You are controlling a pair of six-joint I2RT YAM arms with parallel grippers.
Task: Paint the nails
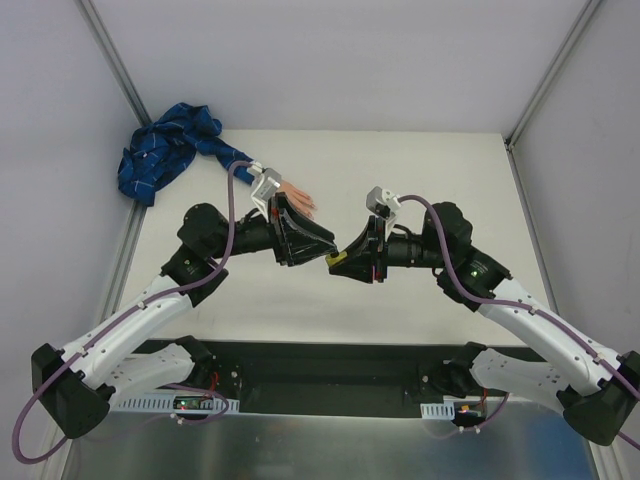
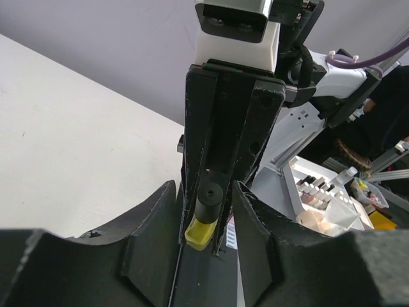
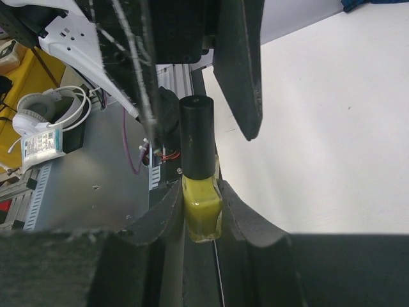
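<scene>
Table (image 1: 420,180): white, bare where it shows beyond both my jaws.

Plaid sleeve (image 1: 165,150): blue, bunched well behind and outboard of my left jaws, near the far corner.

Mannequin hand (image 1: 298,199): flesh-coloured, lying just beyond my left wrist and partly hidden under it in the overhead view. Neither pair of jaws touches it.

Left gripper (image 2: 204,204): jaws stand apart and hold nothing. They face my right jaws nose to nose, with one finger on each side of the item presented. Gaps show on both sides in both wrist views.

Right gripper (image 3: 202,204): jaws drawn in narrow and clamped on the body of the polish bottle (image 3: 202,217). The yellow glass sits firmly between the pads, neck pointing at my left jaws.

Cap (image 3: 196,137): black, cylindrical, projecting forward of my right fingertips into the opening of my left jaws. It appears seated on the bottle.

Nails (image 1: 313,206): at the fingertips of the mannequin hand, behind my left jaws and well apart from the bottle. They are too small here to tell whether any polish is on them.

Assessment: the step in hand is opening the bottle, and painting has not begun. The next move calls for my left jaws to close squarely on the cap, not the neck. My right jaws must hold firm against the twist. The cap then has to be unscrewed and drawn straight out so the brush clears the neck.
</scene>
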